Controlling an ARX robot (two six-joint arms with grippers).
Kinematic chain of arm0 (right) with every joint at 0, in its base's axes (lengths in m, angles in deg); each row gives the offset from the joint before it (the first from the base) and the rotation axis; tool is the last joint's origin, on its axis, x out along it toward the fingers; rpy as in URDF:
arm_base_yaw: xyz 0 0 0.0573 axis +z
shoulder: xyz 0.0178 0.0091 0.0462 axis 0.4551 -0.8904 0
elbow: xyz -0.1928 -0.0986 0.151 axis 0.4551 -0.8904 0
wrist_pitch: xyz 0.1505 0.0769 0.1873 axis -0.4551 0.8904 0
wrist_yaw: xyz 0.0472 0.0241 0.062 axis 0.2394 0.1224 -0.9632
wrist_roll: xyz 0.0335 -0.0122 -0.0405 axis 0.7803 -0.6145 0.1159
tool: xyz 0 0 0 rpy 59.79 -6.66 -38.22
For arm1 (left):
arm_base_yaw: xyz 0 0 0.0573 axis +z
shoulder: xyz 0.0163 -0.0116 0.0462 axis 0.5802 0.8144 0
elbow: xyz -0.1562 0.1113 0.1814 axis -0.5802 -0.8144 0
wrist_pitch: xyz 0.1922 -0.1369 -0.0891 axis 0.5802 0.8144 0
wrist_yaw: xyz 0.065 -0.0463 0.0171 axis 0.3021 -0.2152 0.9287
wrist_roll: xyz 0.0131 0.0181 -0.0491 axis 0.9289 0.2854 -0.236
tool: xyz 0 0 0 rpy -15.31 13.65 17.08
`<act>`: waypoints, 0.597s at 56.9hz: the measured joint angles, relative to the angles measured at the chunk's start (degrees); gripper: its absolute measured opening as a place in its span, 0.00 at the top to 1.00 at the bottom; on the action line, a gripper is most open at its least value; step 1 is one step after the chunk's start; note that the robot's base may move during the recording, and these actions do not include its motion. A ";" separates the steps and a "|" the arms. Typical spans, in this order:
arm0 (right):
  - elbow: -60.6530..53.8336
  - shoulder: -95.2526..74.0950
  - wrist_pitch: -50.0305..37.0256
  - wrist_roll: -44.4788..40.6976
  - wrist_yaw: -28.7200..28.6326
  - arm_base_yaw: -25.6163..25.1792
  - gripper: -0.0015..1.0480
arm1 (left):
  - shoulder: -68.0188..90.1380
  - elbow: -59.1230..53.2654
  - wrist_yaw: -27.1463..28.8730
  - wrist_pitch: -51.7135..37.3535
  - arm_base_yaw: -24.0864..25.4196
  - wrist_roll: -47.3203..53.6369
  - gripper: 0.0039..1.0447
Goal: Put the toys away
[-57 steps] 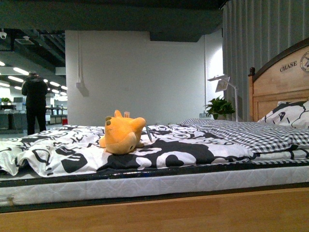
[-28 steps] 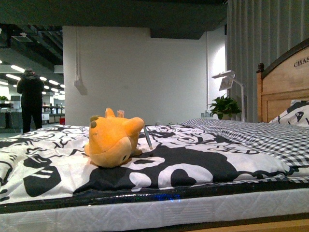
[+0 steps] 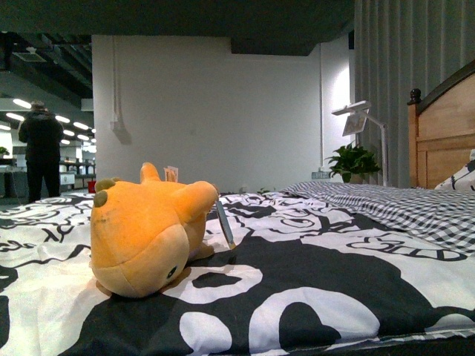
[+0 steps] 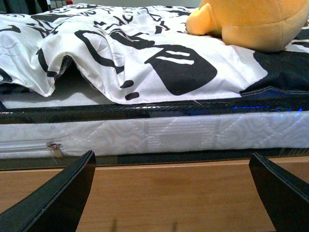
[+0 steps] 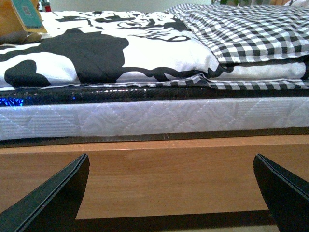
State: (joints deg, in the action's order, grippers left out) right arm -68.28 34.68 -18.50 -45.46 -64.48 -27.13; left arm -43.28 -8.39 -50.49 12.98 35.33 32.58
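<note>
An orange-yellow plush toy (image 3: 148, 233) lies on the black-and-white patterned quilt (image 3: 312, 282), left of centre in the front view, with a paper tag sticking up at its top. The left wrist view catches the toy (image 4: 251, 21) on the quilt above the mattress edge. My left gripper (image 4: 176, 193) is open in front of the wooden bed rail (image 4: 169, 193), below the toy's level, nothing between its fingers. My right gripper (image 5: 171, 193) is open too, facing the bed rail (image 5: 169, 174) further right. Neither arm shows in the front view.
A checked blanket (image 3: 401, 204) covers the bed's right side, with the wooden headboard (image 3: 445, 126) beyond. A white lamp (image 3: 364, 122) and a potted plant (image 3: 355, 162) stand behind the bed. A person (image 3: 41, 148) stands far off at the left.
The front camera has moved closer to the bed. The toy now looks much bigger and sits further left, and the bed rail has dropped out of that view.
</note>
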 joint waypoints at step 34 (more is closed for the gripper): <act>0.00 0.00 0.00 0.00 0.00 0.00 0.02 | 0.00 0.00 0.00 -0.02 0.00 0.00 0.06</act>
State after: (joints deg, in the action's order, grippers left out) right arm -68.28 34.68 -18.50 -45.46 -64.48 -27.13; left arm -43.28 -8.39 -50.49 12.96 35.33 32.58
